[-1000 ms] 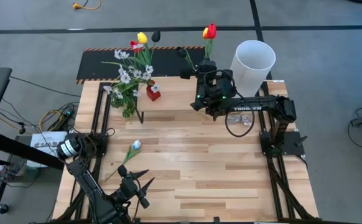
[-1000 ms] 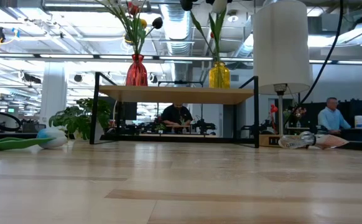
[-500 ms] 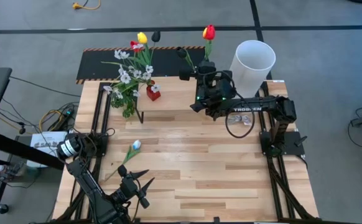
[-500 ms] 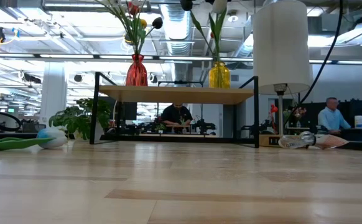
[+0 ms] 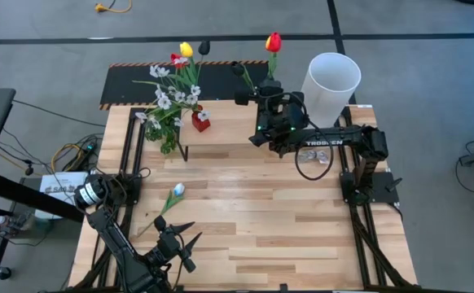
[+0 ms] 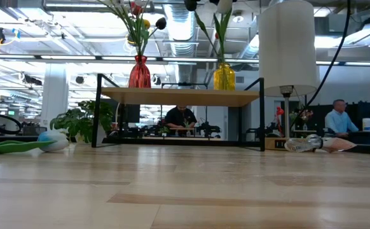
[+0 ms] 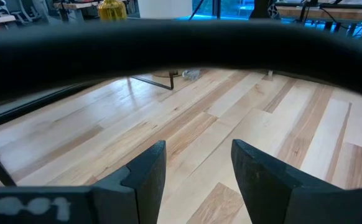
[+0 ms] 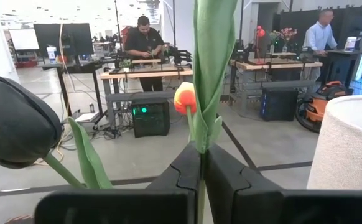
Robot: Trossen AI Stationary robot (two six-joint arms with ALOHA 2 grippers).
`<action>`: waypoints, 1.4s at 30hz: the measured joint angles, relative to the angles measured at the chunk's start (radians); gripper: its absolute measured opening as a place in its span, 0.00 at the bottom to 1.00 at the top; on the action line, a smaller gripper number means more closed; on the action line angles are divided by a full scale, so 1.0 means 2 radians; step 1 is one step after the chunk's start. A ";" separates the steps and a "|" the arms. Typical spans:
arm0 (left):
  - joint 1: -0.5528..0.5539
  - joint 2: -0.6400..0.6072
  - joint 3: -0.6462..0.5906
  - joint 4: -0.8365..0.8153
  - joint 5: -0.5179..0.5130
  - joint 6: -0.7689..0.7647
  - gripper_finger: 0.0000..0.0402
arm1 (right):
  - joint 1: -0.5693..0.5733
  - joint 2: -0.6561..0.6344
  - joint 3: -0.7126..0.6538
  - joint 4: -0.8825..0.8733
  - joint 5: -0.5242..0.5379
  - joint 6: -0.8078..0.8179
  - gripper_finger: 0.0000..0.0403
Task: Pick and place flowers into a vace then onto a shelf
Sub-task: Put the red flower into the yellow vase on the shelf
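The shelf (image 6: 178, 97) stands at the table's far side with a red vase (image 6: 140, 71) full of flowers (image 5: 176, 89) and a yellow vase (image 6: 223, 76). Above the yellow vase my right gripper (image 8: 201, 152) is shut on a red tulip (image 5: 274, 41), whose head shows beyond the fingers (image 8: 185, 98). A black tulip (image 8: 16, 121) stands next to it. A white tulip (image 5: 174, 194) lies flat on the table at the near left. My left gripper (image 7: 196, 168) hangs open over the near left part of the table (image 5: 190, 244), holding nothing. My right gripper pinches the red tulip's green stem and leaf (image 8: 201, 140) between its two shut fingers, well below the head. The fingers lie level, across the upright stem. The stem's lower end is hidden below the gripper; in the low view green stems (image 6: 222, 32) rise from the yellow vase.
A tall white cylinder (image 5: 331, 81) stands at the far right corner, close to my right arm. A crumpled clear wrapper (image 5: 318, 155) lies in front of it. The middle and near right of the tabletop (image 5: 286, 220) hold nothing. People work at desks in the room behind (image 8: 145, 37).
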 joint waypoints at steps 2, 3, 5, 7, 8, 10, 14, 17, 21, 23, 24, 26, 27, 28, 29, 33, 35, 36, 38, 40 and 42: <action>0.000 0.000 0.000 0.000 0.000 0.000 0.43 | 0.000 0.000 0.000 0.000 0.000 0.000 0.05; 0.000 0.000 0.000 0.000 0.000 0.000 0.43 | 0.000 0.000 0.000 0.000 0.000 0.000 0.07; 0.000 0.000 0.000 0.000 0.000 0.000 0.43 | 0.000 0.000 0.000 0.000 0.000 0.000 0.10; 0.000 0.000 0.000 0.000 0.000 0.000 0.43 | 0.000 0.000 0.000 0.000 0.000 0.000 0.13; 0.000 0.000 0.000 0.000 0.000 0.000 0.43 | 0.000 0.000 0.000 0.000 0.000 0.000 0.14; 0.000 0.000 0.000 0.000 0.000 0.000 0.43 | 0.000 0.000 0.000 0.000 0.000 0.000 0.16; 0.000 0.000 0.000 0.000 0.000 0.000 0.43 | 0.000 0.000 0.000 0.000 0.000 0.000 0.18; 0.000 0.000 0.000 0.000 0.000 0.000 0.43 | 0.000 0.000 0.000 0.000 0.000 0.000 0.18; 0.000 0.000 0.000 0.000 0.003 0.000 0.43 | 0.002 0.000 0.000 0.000 0.000 -0.012 0.18; 0.000 0.000 0.000 0.000 0.003 0.000 0.43 | 0.004 0.000 0.000 0.002 0.000 -0.012 0.18; 0.000 0.000 0.000 -0.001 0.003 0.000 0.43 | 0.005 -0.001 0.000 0.002 0.000 -0.012 0.18; 0.000 0.000 0.000 -0.001 0.003 0.000 0.43 | 0.008 -0.002 0.000 0.003 0.000 -0.012 0.18; 0.000 0.000 0.000 -0.001 0.003 0.000 0.43 | 0.008 -0.003 0.000 0.004 0.000 -0.013 0.18; 0.000 0.000 0.000 -0.001 0.004 0.000 0.43 | 0.008 -0.004 0.000 0.004 0.000 -0.013 0.18; -0.001 0.000 0.000 -0.001 0.004 0.000 0.43 | 0.010 -0.005 0.000 0.005 0.000 -0.013 0.18; -0.001 0.000 0.000 -0.001 0.005 0.000 0.43 | 0.014 -0.008 0.001 0.025 0.000 -0.032 0.18; -0.001 0.000 0.000 -0.002 0.006 0.000 0.43 | 0.019 -0.009 0.001 0.039 0.000 -0.050 0.18; -0.001 0.000 0.000 -0.002 0.007 0.000 0.43 | 0.022 -0.010 0.001 0.046 0.000 -0.057 0.18; -0.001 0.000 0.000 -0.003 0.007 0.000 0.43 | 0.026 -0.010 0.001 0.067 0.000 -0.074 0.18; -0.001 0.000 0.000 -0.004 0.007 0.000 0.43 | 0.030 -0.010 0.001 0.089 0.000 -0.092 0.18; -0.001 0.000 0.000 -0.004 0.007 0.000 0.43 | 0.034 -0.011 0.001 0.102 0.000 -0.098 0.18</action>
